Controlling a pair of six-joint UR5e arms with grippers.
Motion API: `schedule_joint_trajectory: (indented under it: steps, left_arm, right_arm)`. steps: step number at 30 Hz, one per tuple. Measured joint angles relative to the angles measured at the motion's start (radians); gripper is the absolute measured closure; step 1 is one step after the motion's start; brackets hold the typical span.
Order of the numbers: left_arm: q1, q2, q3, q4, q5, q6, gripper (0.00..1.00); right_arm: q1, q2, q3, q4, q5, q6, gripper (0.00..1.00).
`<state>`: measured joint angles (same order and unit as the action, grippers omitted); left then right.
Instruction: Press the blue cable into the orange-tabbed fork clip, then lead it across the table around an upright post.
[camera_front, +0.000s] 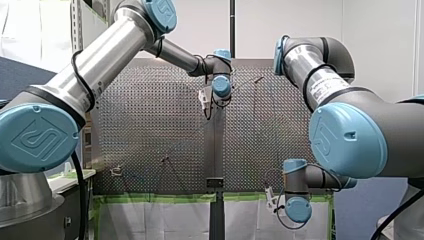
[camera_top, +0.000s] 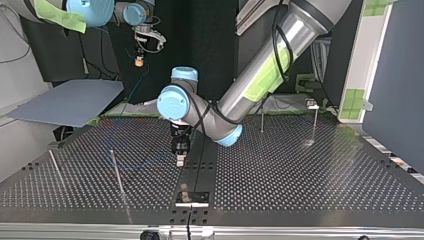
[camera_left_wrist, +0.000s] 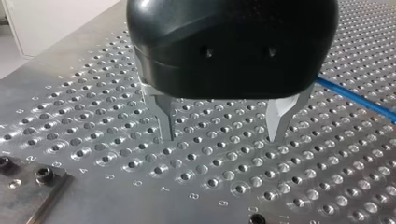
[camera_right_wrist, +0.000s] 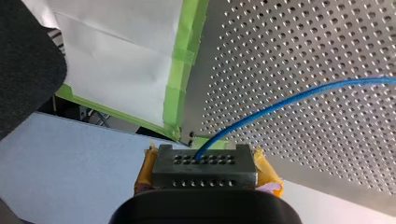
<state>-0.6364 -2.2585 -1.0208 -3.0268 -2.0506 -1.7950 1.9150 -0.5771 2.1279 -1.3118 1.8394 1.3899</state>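
The blue cable (camera_right_wrist: 299, 95) runs from my right gripper (camera_right_wrist: 201, 163) out over the perforated table (camera_right_wrist: 327, 42). That gripper's yellow pads (camera_right_wrist: 265, 169) are shut on the cable's grey end block, and it hangs off the table's edge (camera_top: 139, 61). My left gripper (camera_left_wrist: 222, 135) points down at the plate mid-table (camera_top: 180, 159), its metal fingers (camera_left_wrist: 164, 119) open with nothing between them. The cable (camera_left_wrist: 359, 99) passes beside it, apart from the fingers. A small clip (camera_top: 312, 104) stands at the top view's far right; I cannot make out an orange tab on it.
Thin upright posts stand at the top view's left (camera_top: 118, 172), far left (camera_top: 55, 167) and right (camera_top: 261, 120). A black bracket (camera_top: 192, 197) sits on the centre strip. A grey board (camera_top: 70, 102) and green tape (camera_right_wrist: 180, 70) lie off the table's edge by my right gripper.
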Motion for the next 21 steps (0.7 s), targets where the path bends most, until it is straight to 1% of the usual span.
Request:
schedule_joint_trajectory:
  steps: [3,7,10,13,16,19,21]
  left_arm:
    - [-0.006,0.000,0.000,-0.007,-0.005,-0.001,0.05]
    - [-0.020,0.000,-0.001,-0.018,-0.013,-0.003,0.05]
    - [-0.032,0.000,-0.005,-0.024,-0.013,-0.003,0.05]
    - [-0.043,0.000,-0.020,-0.025,-0.002,-0.002,0.05]
    - [-0.053,0.000,-0.041,-0.018,0.019,0.008,0.05]
    - [-0.060,0.000,-0.063,-0.017,0.041,0.024,0.05]
    - [-0.064,0.000,-0.073,-0.021,0.059,0.038,0.05]
  right_arm:
    - [-0.008,0.000,0.001,-0.028,0.005,0.019,1.00]
    - [-0.025,0.001,-0.011,-0.063,0.003,0.050,1.00]
    - [-0.037,0.001,-0.027,-0.088,0.002,0.063,1.00]
    - [-0.052,0.001,-0.048,-0.113,0.001,0.067,1.00]
    - [-0.066,0.001,-0.065,-0.139,0.001,0.068,1.00]
    - [-0.079,0.001,-0.071,-0.151,0.000,0.070,1.00]
    - [-0.086,0.001,-0.075,-0.151,0.000,0.072,1.00]
